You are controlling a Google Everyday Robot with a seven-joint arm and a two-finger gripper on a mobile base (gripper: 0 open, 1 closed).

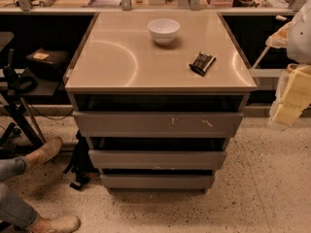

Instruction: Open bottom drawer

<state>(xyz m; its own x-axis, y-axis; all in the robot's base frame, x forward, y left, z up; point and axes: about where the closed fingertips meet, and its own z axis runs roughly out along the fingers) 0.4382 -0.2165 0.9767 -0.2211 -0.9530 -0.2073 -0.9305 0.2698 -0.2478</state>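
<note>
The bottom drawer (157, 181) is the slimmest, plain grey-brown front at the foot of a grey cabinet, just above the floor. It looks shut, or nearly so, under the mid-sized drawer (157, 159) and the tall top drawer (158, 124), which has pale scratch marks. My gripper (287, 106) is the pale cream part at the right edge of the view. It hangs in the air beside the cabinet's right side, higher than the cabinet top. It is well above and to the right of the bottom drawer and touches nothing.
A white bowl (164, 30) and a black packet (202, 63) lie on the cabinet top (116, 57). A seated person's legs and shoes (46, 152) are at the lower left. A black bag (80, 165) leans by the cabinet's left side. Speckled floor (262, 188) spreads in front and to the right.
</note>
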